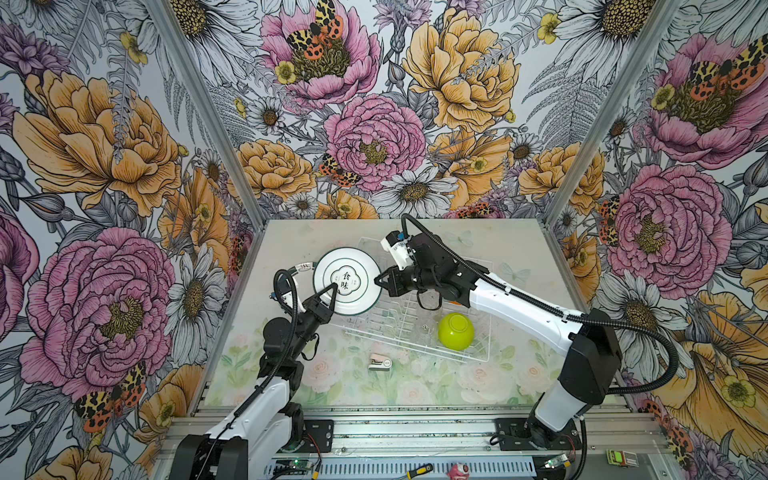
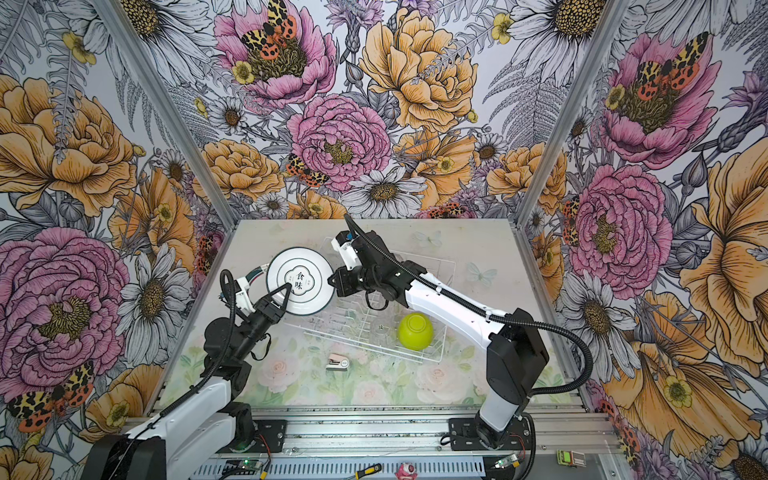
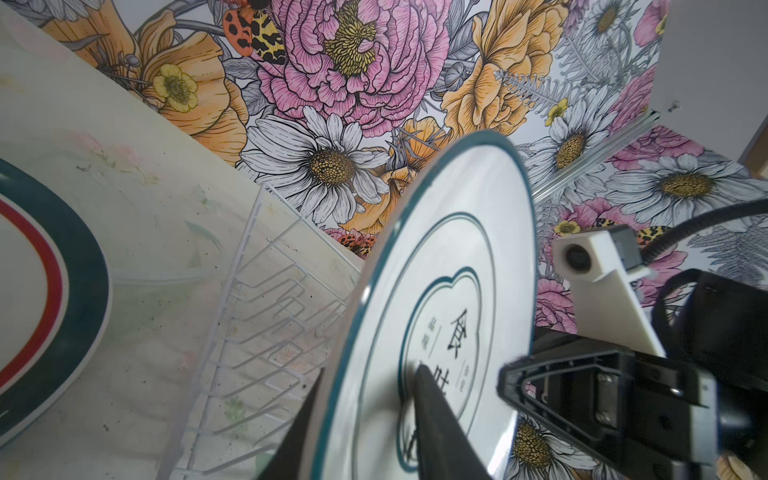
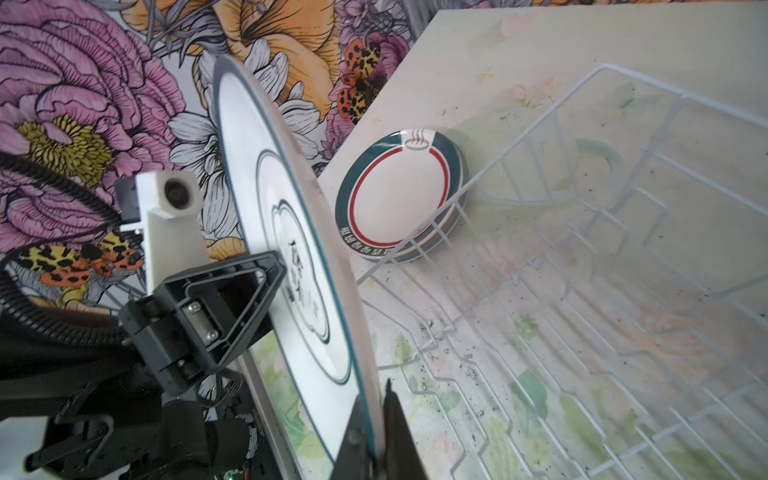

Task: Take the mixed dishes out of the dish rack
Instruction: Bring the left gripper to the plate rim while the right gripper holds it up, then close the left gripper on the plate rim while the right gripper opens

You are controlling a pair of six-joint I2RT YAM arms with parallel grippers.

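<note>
- A screwdriver [image 1: 419,471] and a small pink figure [image 1: 458,471] lie on the metal rail at the bottom edge of both top views, between the two arm bases.
- Left of centre, a teal-rimmed plate [image 1: 347,280] is held off the bench [image 1: 299,237], its printed face tilted up toward the lens, over the left end of the rack [image 1: 415,345].
- The left fingers [image 3: 440,424] are clamped on the plate's lower-left edge, one on the face and one behind.
- The right fingers [image 4: 401,436] pinch the opposite rim, closed on the same plate.
- The white wire rack lies right of centre. The right arm stretches across its upper part and hides it.
- A lime bowl [image 1: 456,331], seemingly upside down, sits in the rack's lower-right corner.
- A stack [image 4: 399,195] of red-and-teal-rimmed plates lies on the bench against the rack's end wall, mostly hidden behind the held plate in the top views.
- A stapler [image 1: 379,363] lies on the bench below the rack, apart from it.
</note>
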